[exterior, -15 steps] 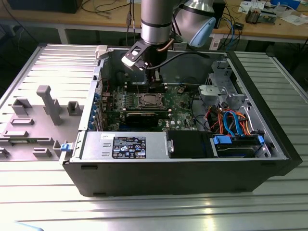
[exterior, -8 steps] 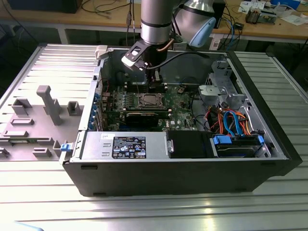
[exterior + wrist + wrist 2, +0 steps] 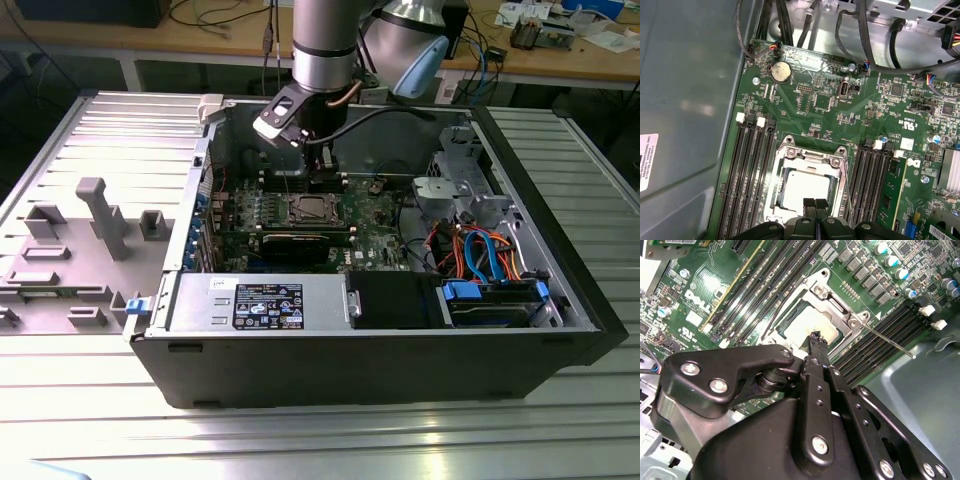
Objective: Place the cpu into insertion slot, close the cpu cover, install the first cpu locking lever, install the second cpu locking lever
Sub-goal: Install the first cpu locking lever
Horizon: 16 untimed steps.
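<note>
Chip (image 3: 805, 187) seated, cover (image 3: 810, 158) down — pincer (image 3: 815, 203) closed, empty, just above; lever (image 3: 888, 341) step likely, needing a precise push.

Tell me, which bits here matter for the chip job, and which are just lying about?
Job: cpu, cpu cover, locking lever, claw.
Lying about: memory slots, coin battery, orange and blue cables, grey plastic fixture.

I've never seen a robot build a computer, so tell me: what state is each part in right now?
cpu: seated flat, in place.
cpu cover: down around the cpu's top.
locking lever: sticking out, seemingly unlatched.
gripper: shut, nothing held, above the cpu.
computer case: side open.
</note>
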Each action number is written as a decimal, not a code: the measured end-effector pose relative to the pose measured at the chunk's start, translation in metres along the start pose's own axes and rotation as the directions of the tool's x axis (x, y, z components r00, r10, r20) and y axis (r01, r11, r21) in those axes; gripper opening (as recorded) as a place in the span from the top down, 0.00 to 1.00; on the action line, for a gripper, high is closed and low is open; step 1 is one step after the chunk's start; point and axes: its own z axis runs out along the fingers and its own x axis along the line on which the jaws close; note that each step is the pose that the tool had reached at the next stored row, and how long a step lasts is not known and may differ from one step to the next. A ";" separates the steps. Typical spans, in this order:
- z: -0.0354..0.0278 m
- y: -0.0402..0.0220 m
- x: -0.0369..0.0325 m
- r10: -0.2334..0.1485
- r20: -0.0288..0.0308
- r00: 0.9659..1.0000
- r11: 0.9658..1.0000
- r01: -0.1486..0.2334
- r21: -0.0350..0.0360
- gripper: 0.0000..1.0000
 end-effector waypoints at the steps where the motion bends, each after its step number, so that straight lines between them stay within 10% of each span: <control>1: 0.0000 0.0000 0.0000 -0.011 0.000 1.000 1.000 0.011 0.000 0.89; 9: 0.0000 0.0000 0.0000 -0.140 0.001 0.990 0.990 0.140 -0.006 0.89; 16: 0.0000 -0.0007 0.0002 -0.157 0.001 0.988 0.988 0.157 -0.006 0.89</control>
